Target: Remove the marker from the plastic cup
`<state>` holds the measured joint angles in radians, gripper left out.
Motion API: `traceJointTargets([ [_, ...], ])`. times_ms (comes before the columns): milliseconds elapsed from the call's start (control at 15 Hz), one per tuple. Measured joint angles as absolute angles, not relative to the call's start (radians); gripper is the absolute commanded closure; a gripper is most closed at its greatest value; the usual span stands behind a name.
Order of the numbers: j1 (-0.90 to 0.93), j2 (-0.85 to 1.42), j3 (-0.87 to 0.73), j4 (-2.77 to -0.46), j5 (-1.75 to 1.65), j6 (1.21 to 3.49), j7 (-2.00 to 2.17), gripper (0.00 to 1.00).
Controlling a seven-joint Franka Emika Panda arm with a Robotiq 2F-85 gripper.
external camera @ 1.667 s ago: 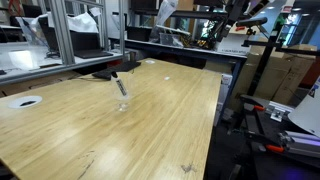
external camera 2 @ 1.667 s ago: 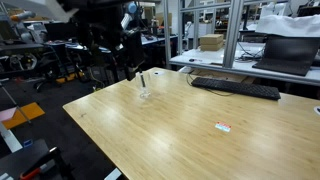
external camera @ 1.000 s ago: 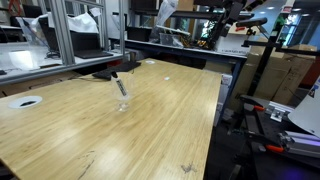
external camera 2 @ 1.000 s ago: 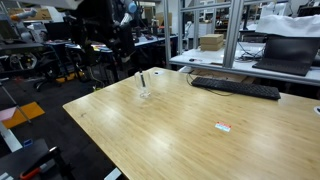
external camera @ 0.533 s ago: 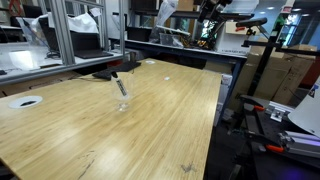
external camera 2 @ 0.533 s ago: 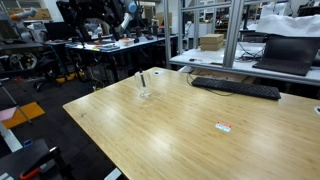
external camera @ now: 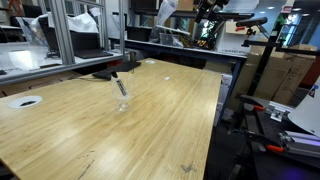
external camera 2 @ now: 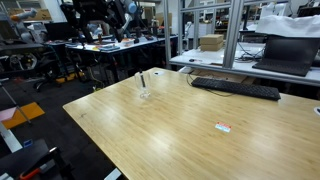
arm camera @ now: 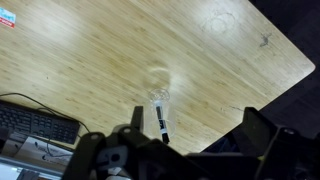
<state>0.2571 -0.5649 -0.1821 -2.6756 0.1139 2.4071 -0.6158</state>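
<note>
Exterior view: small clear plastic cup (external camera: pixel 122 101) stands upright on light wooden table (external camera: pixel 150 130), near the far edge. Thin black marker with whitish section (external camera: pixel 119 86) sits in the cup, leaning, top end sticking out above the rim. Flat white round disc (external camera: pixel 25 101) lies well apart on the table. Dark robot arm (external camera: pixel 213 12) is high up in the background, far from the cup; gripper state cannot be told here.

Exterior view: cup (external camera 2: pixel 145 94) with marker (external camera 2: pixel 142 80) inside, near a table corner. Black keyboard (external camera 2: pixel 235 88) and small white sticker (external camera 2: pixel 223 126) lie well apart. Arm (external camera 2: pixel 95 14) is high above, away from the table.

Wrist view: black gripper (arm camera: pixel 185 158) looks down from high, fingers (arm camera: pixel 262 135) spread wide, nothing between them. Cup (arm camera: pixel 157 79) below with marker (arm camera: pixel 162 118) in it; keyboard (arm camera: pixel 35 125) beside.
</note>
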Motion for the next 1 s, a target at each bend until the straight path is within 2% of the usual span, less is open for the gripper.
traceJointTargets([
  [267,0.309,-0.491,-0.172,-2.649,0.113,2.417,-0.714,0.0],
  [667,0.348,-0.183,-0.154,-2.424,0.135,2.483,-1.006,0.0],
  [1000,0.297,0.029,-0.094,-2.258,0.372,2.596,-1.342,0.0],
])
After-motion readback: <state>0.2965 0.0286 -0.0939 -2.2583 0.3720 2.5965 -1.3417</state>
